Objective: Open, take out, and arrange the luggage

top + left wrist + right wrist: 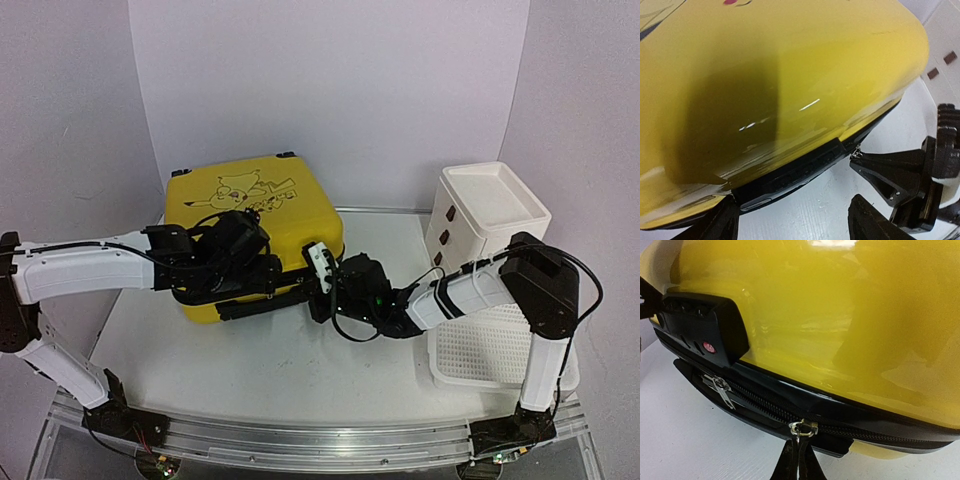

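The luggage [265,215] is a yellow hard-shell suitcase lying flat and zipped, its cartoon lid facing up. My left gripper [245,285] hovers open at its front edge. In the left wrist view its fingers [872,222] straddle the black lock [790,175] without touching it. My right gripper [318,295] is at the suitcase's front right corner. It is shut [799,465] on the pull tab of a zipper slider [803,427] on the black zipper band [760,400]. A second zipper pull [720,390] hangs free below the black lock [705,330].
A white three-drawer cabinet [485,215] stands at the right, close behind my right arm. A white perforated basket [490,350] lies in front of it. Bare white tabletop [270,370] stretches in front of the suitcase.
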You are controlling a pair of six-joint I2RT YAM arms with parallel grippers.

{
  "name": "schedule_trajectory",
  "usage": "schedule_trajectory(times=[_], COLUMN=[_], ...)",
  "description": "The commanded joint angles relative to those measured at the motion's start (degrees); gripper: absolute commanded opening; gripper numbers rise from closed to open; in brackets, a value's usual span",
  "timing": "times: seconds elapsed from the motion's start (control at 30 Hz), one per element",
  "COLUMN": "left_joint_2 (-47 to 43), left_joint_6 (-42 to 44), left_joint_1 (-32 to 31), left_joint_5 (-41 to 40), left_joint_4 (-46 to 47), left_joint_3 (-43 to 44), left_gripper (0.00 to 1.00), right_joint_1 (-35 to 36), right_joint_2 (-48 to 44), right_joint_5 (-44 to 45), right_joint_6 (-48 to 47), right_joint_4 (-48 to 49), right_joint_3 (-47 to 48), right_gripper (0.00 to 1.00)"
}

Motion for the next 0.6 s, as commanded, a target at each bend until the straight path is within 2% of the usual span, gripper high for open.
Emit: schedule_trajectory(times=[0.0, 0.07, 0.17, 0.23, 0.33, 0.47, 0.57], left_joint_2=[-2.1, -1.3, -0.3, 0.1, 1.9, 6.9, 9.6], left_joint_6=[14.2, 16.2, 16.2, 17.6, 21.6, 25.2, 26.4], left_joint_1=[-0.5, -0.5, -0.5, -0.3, 1.9, 5.2, 7.1], left_joint_5=[4.2, 5.8, 5.9, 6.0, 11.0, 17.0, 16.9], left_joint_4=[2.9, 1.9, 0.2, 0.2, -0.4, -3.6, -4.1], left_joint_3=[7.8, 10.3, 11.8, 12.4, 16.1, 23.2, 24.8], left_gripper=[0.76, 0.75, 0.68, 0.68, 0.71, 0.77, 0.78], right_joint_1=[1.5, 1.5, 1.5, 1.5, 1.5, 1.5, 1.6], right_joint_2=[-2.7, -2.8, -2.9, -3.1, -3.3, -3.4, -4.5], right_joint_5=[-3.3, -3.4, -3.6, -4.0, -3.5, 0.9, 10.0], right_joint_6=[-1.1, -1.1, -1.0, -1.0, -1.0, -0.2, 2.0], right_joint_4=[3.3, 3.4, 3.3, 3.4, 3.3, 3.1, 1.3], right_joint_3=[-0.7, -0.8, -0.8, -0.8, -1.2, -1.4, -2.1], right_gripper=[0.0, 0.0, 0.0, 0.0, 0.0, 0.0, 0.0])
